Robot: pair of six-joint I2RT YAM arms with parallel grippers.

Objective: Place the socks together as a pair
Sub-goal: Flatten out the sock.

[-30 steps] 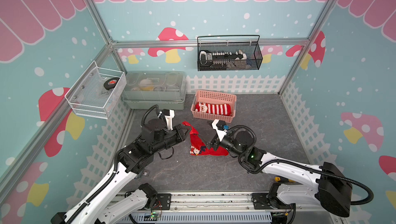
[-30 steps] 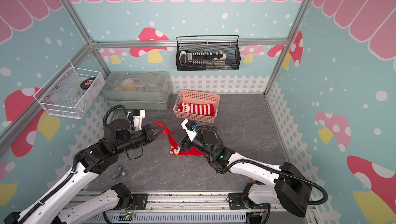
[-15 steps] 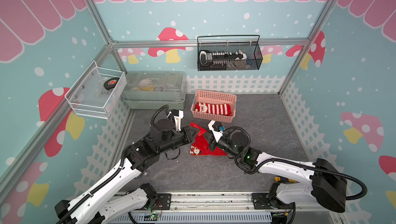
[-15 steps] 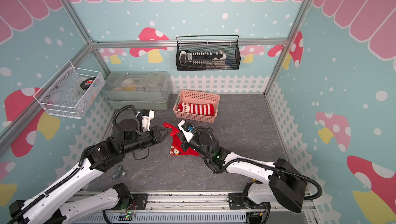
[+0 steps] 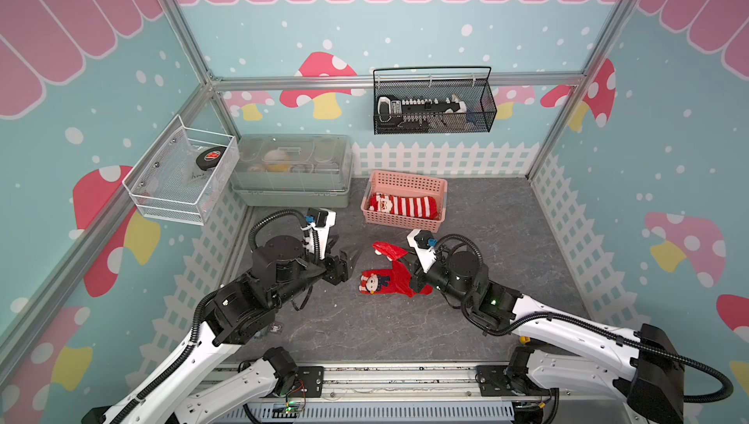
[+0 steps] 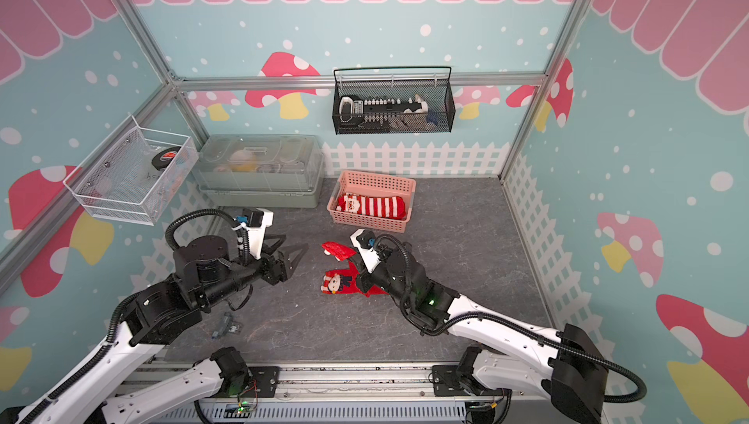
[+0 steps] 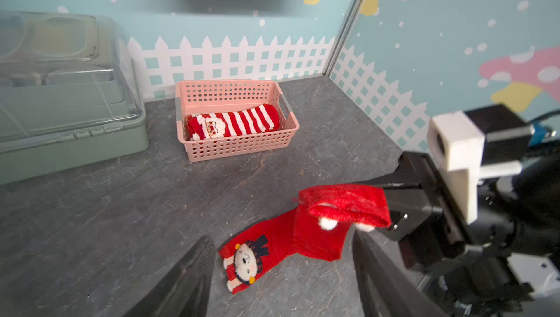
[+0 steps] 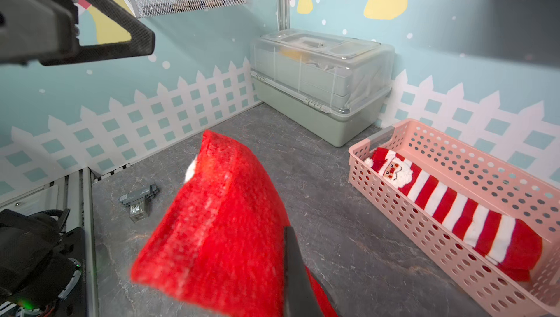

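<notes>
Near the middle of the bench [image 5: 506, 247], the soft, limp red sock [image 5: 383, 280] trails from the right claw [image 5: 410, 266], which pinches its raised cuff, while the left claw [image 5: 342, 253] hangs spread beside it, probably best placed to take the slack toe end.

The grey stone floor [image 5: 527, 239] is bare on the right. A red fuzzy sock with a doll face [image 5: 385, 280] sits in the middle, one end held up. A pink plastic basket with holes [image 5: 401, 221] and a green box with a clear lid [image 5: 289, 199] block the back. A small grey part [image 6: 227, 325] lies front left.
</notes>
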